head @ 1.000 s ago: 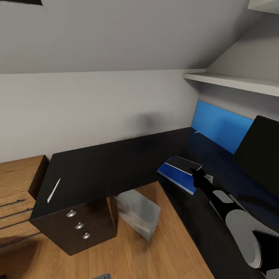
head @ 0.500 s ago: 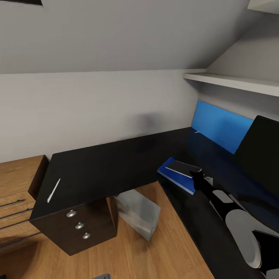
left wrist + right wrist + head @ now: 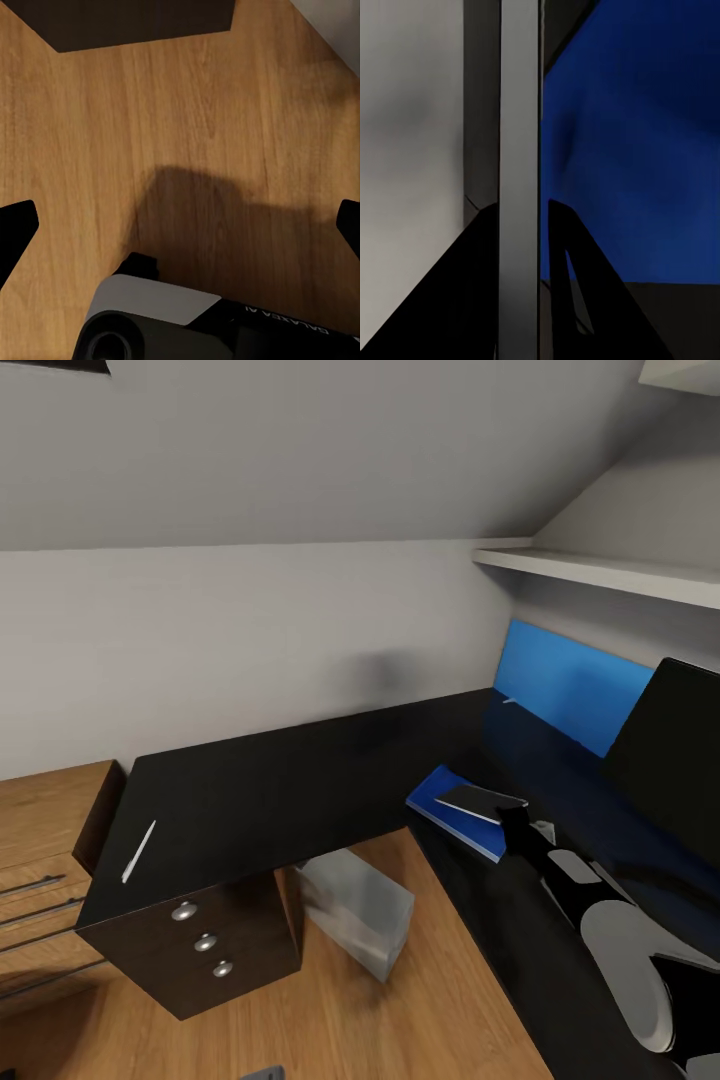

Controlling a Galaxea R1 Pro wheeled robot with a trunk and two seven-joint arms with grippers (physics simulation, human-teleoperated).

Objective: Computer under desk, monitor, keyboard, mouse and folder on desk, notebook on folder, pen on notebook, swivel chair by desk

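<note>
Right tool [image 3: 505,818] pinches the notebook [image 3: 478,801] by its near edge, holding it tilted just above the blue folder [image 3: 447,812] on the surface [image 3: 300,780]. Left tool [image 3: 180,225] spread wide over floor. Pen [image 3: 138,851] lies far left on the surface, nearer the left arm.

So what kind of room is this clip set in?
Probably a home office corner under a sloped ceiling: a long L-shaped black desk with silver-knobbed drawers, a wide black flat monitor, a light-grey computer tower underneath, on a wooden plank floor.
</note>
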